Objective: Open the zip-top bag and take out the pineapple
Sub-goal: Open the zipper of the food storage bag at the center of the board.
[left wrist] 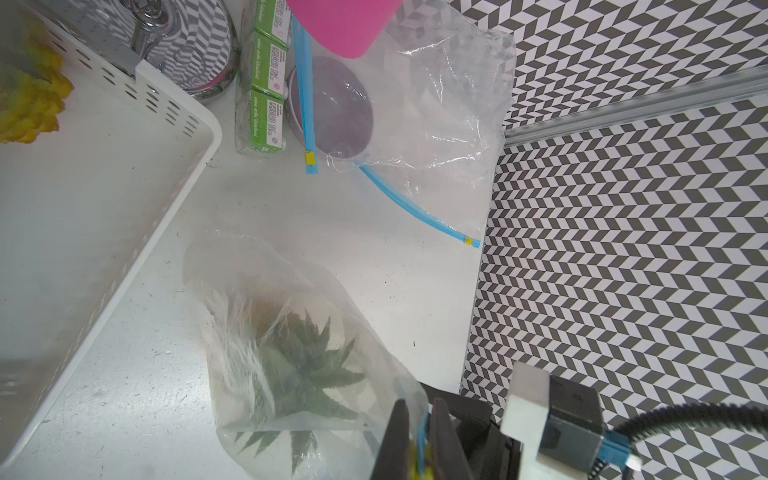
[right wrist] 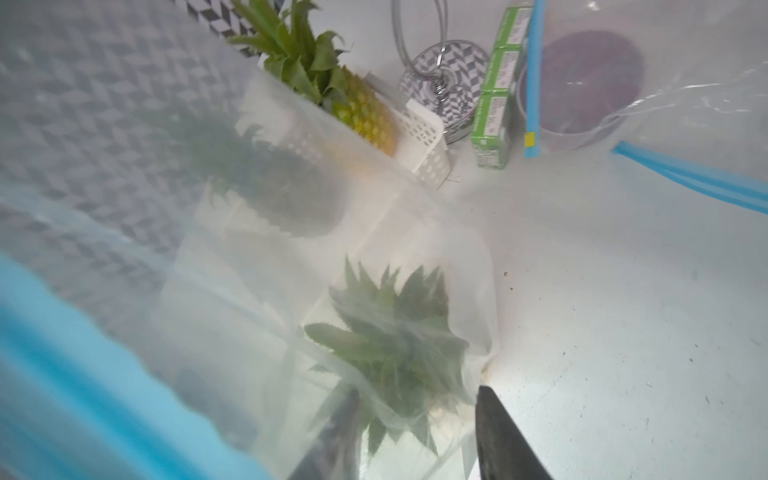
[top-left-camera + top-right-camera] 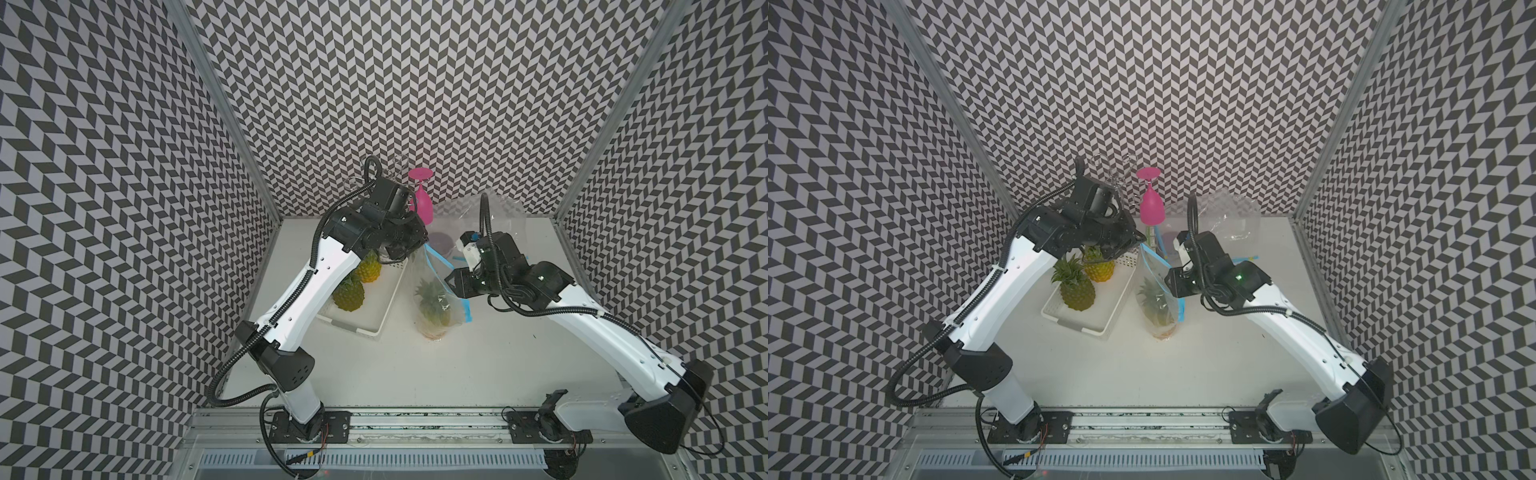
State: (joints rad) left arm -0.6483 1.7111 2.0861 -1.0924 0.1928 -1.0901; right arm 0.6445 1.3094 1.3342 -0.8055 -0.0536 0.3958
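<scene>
A clear zip-top bag (image 3: 432, 286) (image 3: 1154, 286) with a blue zip strip stands upright in the middle of the table. The pineapple (image 3: 434, 307) (image 3: 1158, 309) (image 1: 299, 365) (image 2: 395, 345) is inside it, leafy crown up. My left gripper (image 3: 422, 246) (image 3: 1140, 243) (image 1: 419, 409) is shut on the blue zip strip at the bag's top far corner. My right gripper (image 3: 451, 286) (image 3: 1169, 286) (image 2: 415, 399) is at the bag's top right side. Its jaws stand apart astride the bag's wall, one finger seen blurred through plastic, the other bare.
Left of the bag, a white perforated basket (image 3: 395, 299) holds two other pineapples (image 3: 349, 296). At the back stand an upturned pink glass (image 3: 424, 203), a chrome stand (image 1: 187, 41), three small green boxes (image 1: 266, 83) and a second clear bag (image 3: 486, 224) with a purple bowl (image 1: 332, 108).
</scene>
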